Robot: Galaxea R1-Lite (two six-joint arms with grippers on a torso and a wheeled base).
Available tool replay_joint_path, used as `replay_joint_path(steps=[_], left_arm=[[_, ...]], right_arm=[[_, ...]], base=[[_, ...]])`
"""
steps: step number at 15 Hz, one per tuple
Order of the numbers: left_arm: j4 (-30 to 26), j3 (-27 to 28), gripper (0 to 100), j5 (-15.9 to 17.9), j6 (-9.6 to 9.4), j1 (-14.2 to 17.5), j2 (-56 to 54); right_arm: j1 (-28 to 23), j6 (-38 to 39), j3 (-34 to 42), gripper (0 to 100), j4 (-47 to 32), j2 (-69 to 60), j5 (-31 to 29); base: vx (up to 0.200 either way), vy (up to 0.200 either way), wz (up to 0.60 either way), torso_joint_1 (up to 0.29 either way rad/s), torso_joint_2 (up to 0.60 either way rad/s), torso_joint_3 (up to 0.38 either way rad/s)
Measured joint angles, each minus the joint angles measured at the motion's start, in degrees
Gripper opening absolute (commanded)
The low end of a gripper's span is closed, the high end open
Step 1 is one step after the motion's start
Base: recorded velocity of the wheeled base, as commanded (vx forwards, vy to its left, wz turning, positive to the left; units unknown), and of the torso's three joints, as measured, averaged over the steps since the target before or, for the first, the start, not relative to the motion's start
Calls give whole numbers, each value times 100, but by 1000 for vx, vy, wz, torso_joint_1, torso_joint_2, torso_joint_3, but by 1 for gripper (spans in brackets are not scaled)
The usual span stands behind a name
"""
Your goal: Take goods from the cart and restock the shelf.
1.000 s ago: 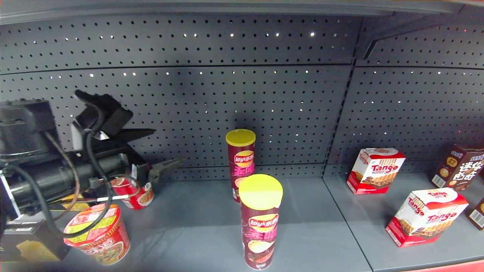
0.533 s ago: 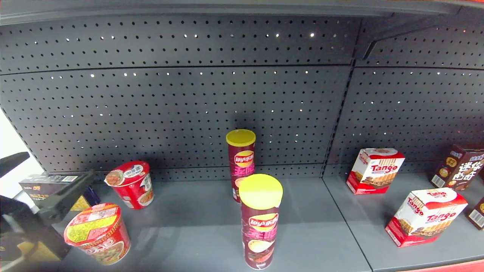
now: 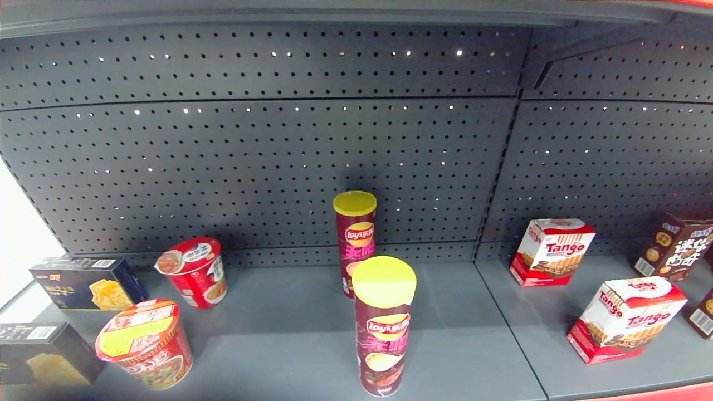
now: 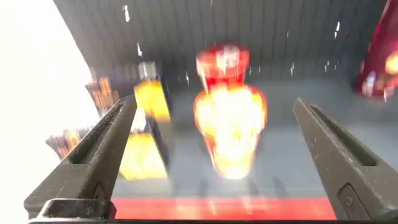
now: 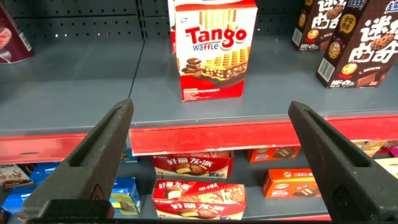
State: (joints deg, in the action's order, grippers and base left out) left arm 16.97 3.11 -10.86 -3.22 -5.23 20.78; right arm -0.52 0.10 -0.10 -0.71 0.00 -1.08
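Since both grippers are empty, the step in hand is judged to be the fetching of another good from the cart, and the shelf [image 3: 278, 334] is best read first so that like is put with like. At its left end a back box [image 3: 89, 282] and a front box [image 3: 42, 353] are set, and just beside them a back cup [image 3: 192, 271] and a front cup [image 3: 145, 343] are stood. The left gripper [image 4: 214, 104] is held outside the shelf's front lip, pointed at those cups, its fingers spread wide with nothing between. In the middle a back can [image 3: 355, 239] and a front can [image 3: 384, 323] are stood upright, one close behind the other. Being tall and narrow, they are likely to be toppled by a careless sweep, so a wide berth should be given. The gap between cups and cans would suit a further cup or can, set down upright with its label forward. Farther right a back wafer box [image 3: 551, 252], a front wafer box [image 3: 626, 319] and a brown box [image 3: 677, 245] are placed. The right gripper [image 5: 211, 107] is held before that bay, likewise parted and empty.
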Motion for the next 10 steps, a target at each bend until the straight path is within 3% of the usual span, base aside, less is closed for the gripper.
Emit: replay_joint_path(steps=[2, 4, 6, 10], left_arm=[[-947, -217, 100, 224, 360, 171, -579], [-1360, -276, 100, 580, 608, 386, -1117], [-1643, -300, 100, 681, 617, 477, -1582], [-1697, -308, 100, 585, 592, 496, -1964]], right_arm=[[0, 0, 0, 100, 0, 0, 2], [0, 0, 0, 100, 0, 0, -2], [0, -2, 0, 100, 2, 0, -2], [-5, 0, 0, 100, 2, 0, 0]], base=[[0, 0, 0, 0, 0, 0], [0, 0, 0, 0, 0, 0], [0, 0, 0, 0, 0, 0], [0, 0, 0, 0, 0, 0]])
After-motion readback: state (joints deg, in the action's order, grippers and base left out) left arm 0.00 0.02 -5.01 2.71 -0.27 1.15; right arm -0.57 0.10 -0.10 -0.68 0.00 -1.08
